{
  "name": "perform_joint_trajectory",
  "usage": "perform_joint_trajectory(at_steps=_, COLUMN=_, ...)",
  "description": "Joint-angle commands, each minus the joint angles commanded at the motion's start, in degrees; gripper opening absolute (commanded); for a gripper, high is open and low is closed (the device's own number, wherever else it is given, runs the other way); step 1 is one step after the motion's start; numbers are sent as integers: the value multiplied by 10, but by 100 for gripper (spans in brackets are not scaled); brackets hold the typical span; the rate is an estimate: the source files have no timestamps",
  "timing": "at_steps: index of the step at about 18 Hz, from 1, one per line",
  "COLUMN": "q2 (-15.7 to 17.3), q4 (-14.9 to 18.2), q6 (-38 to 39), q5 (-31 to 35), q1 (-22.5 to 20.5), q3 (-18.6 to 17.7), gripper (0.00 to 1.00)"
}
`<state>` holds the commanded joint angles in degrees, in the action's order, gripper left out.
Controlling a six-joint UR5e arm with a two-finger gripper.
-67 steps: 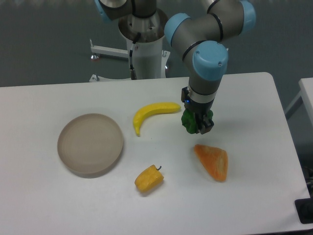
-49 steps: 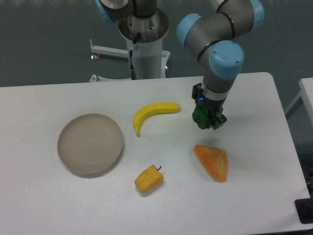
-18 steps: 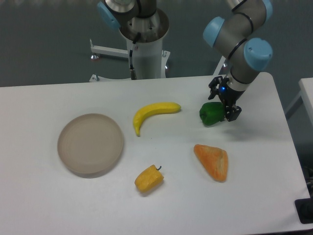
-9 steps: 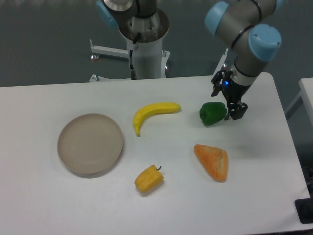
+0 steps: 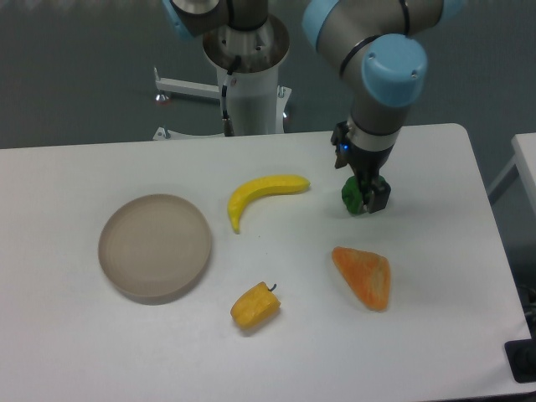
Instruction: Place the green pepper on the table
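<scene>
The pepper (image 5: pixel 352 197) is seen on the table (image 5: pixel 435 276), right of the banana (image 5: pixel 262 196) and above the orange wedge (image 5: pixel 363 276) in the picture. Only its left part is visible; the rest is hidden by the gripper (image 5: pixel 365 194), which stands directly in front of it with dark fingers (image 5: pixel 376 197) pointing down. Whether the fingers are pinching the pepper or spread apart from it cannot be told from this 1 view, since the gripper overlaps the pepper and the gap is not shown.

The arm (image 5: pixel 381 79) is seen reaching down from the upper right, its blue-capped joint above the gripper. The banana lies just left of the pepper, apart from it. The plate (image 5: pixel 155 245) sits well to the left. A yellow pepper (image 5: pixel 255 306) with a small stem lies near the front, between plate and wedge. The robot's white base (image 5: pixel 249 88) stands behind the table's far edge.
</scene>
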<state>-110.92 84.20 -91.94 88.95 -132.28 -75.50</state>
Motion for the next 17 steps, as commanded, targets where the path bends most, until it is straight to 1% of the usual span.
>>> perform_joint_trajectory(at_steps=5, q2=-9, q4=-2, q6=6, q5=-1, q1=4, q3=-5, gripper=100)
perform_joint_trajectory(at_steps=17, q2=-12, q4=-3, q6=5, q5=6, q1=4, q3=-10, gripper=100)
